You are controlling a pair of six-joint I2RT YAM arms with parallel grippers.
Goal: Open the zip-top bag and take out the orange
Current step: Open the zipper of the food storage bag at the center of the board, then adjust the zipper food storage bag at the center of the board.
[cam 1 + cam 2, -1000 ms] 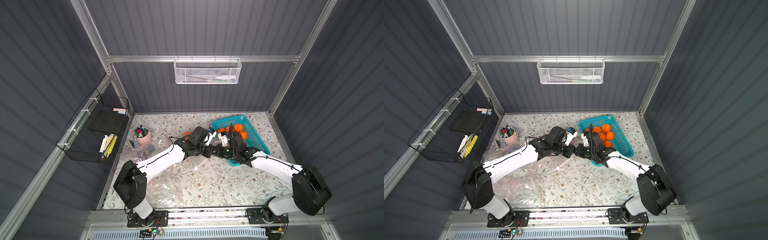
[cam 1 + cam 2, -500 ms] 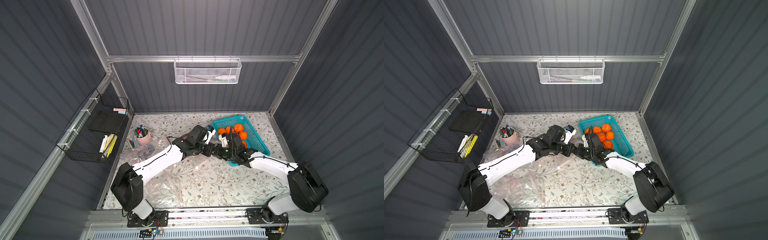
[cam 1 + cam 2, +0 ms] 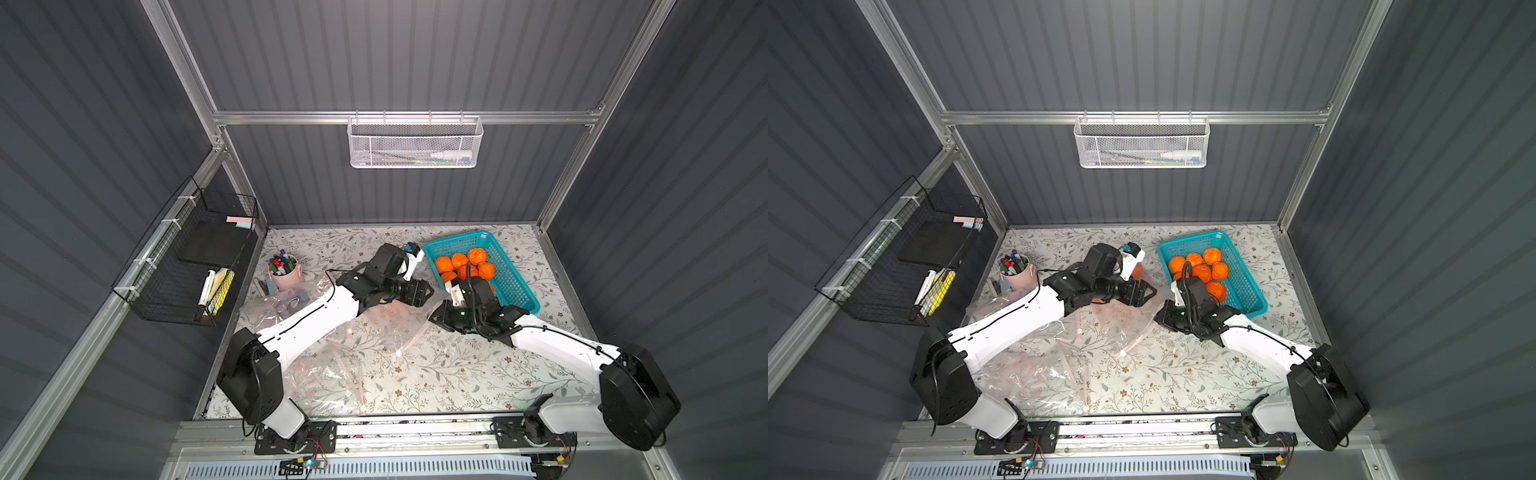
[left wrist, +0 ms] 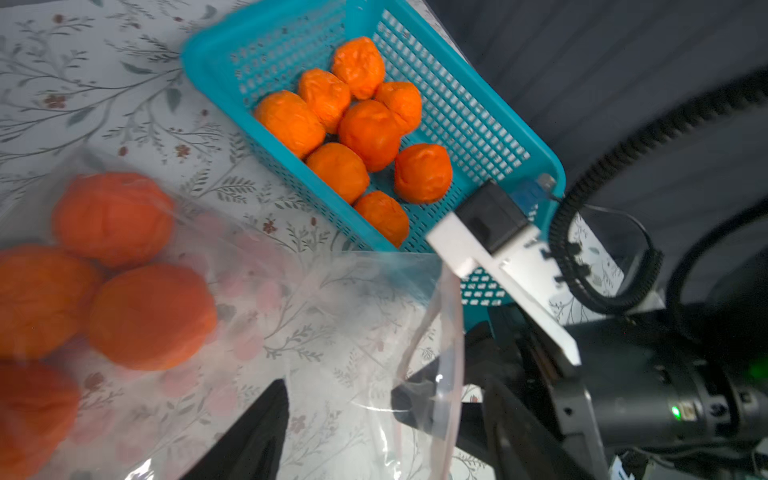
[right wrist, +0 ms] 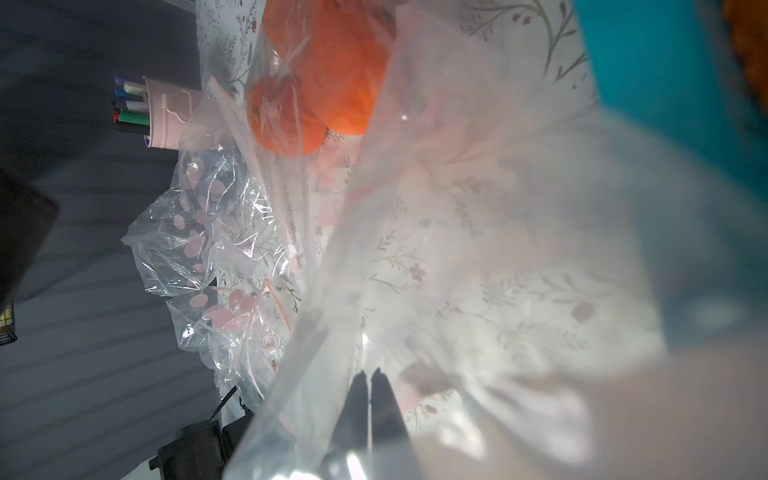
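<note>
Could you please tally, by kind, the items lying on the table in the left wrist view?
teal basket: 1
zip-top bag: 1
oranges in basket: 8
oranges in bag: 4 visible
total: 14

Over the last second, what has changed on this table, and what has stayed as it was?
The left gripper opened and let go of the zip-top bag. The right gripper, shut on the bag's rim, drew it slightly toward the robot's base. The teal basket, its oranges and the pen cup stayed put.
</note>
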